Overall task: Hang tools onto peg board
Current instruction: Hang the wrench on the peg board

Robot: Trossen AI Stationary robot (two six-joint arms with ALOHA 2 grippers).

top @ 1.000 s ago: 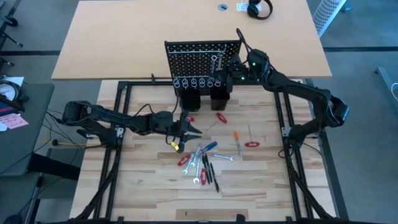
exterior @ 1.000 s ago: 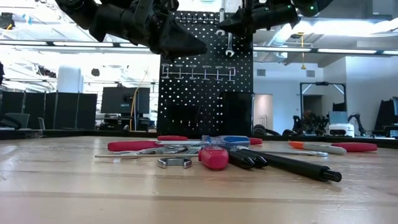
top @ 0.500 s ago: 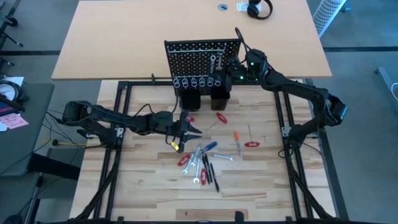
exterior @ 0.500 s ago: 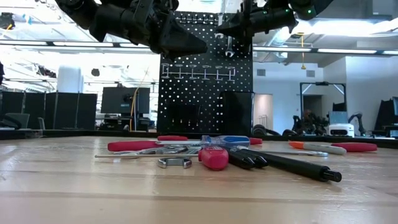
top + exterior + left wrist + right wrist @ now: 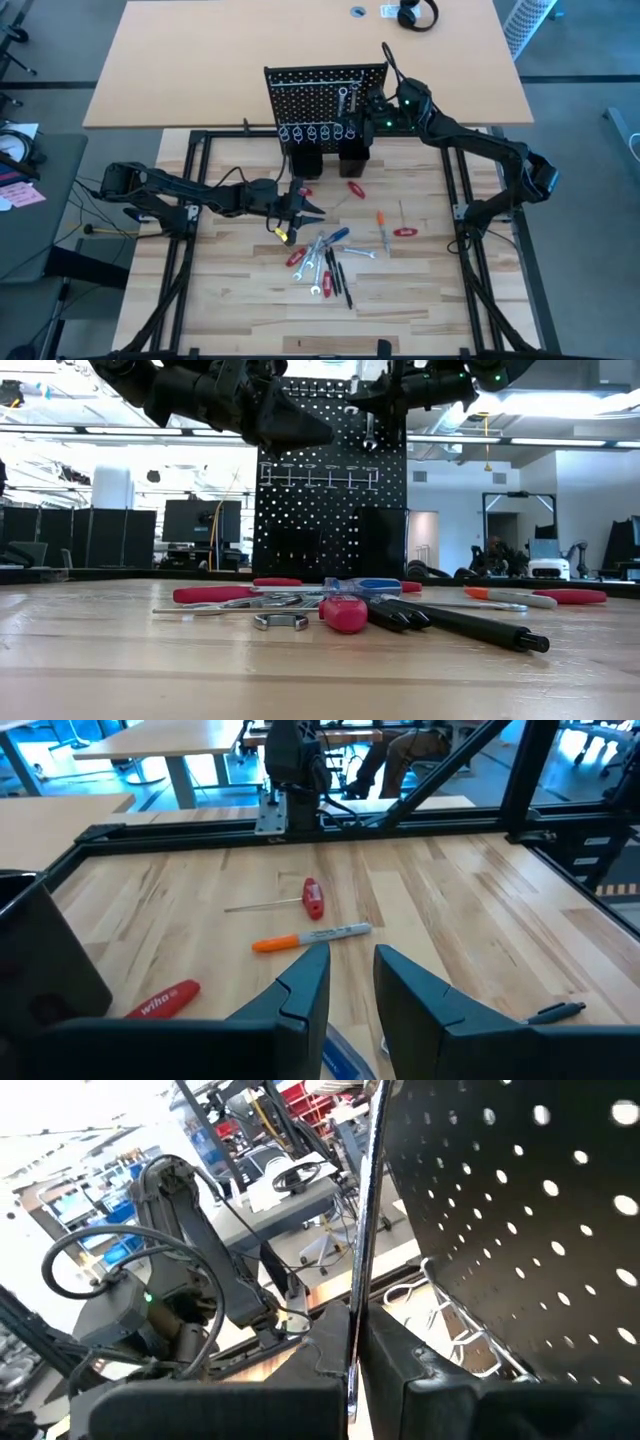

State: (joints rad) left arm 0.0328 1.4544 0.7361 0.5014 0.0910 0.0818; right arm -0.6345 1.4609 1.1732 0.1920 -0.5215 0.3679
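From above, the peg board (image 5: 325, 93) stands upright at the far middle of the bench (image 5: 230, 290), a row of ring hooks (image 5: 318, 132) along its lower part and two black holders (image 5: 328, 160) at its foot. The right gripper (image 5: 362, 104) is up against the board's right part, closed on a silver wrench (image 5: 347, 101) that lies against the panel. The left gripper (image 5: 312, 211) hovers left of centre with its fingers slightly apart and nothing between them. The loose tools (image 5: 328, 262) lie in a cluster just near of it, with a red-handled piece (image 5: 355, 189), an orange-capped marker (image 5: 381, 222) and a red T-handled tool (image 5: 404, 231) scattered to the right.

At bench height, the wrench (image 5: 369, 428) hangs high on the board (image 5: 330, 510), seemingly on a peg, though that contact is hard to make out.

The left wrist view shows that gripper's (image 5: 350, 965) fingers parted over wood and a blue tool handle.

The right wrist view shows its fingers (image 5: 335, 1345) pinching the wrench's thin shaft (image 5: 365, 1220) beside the perforated panel (image 5: 520, 1210).
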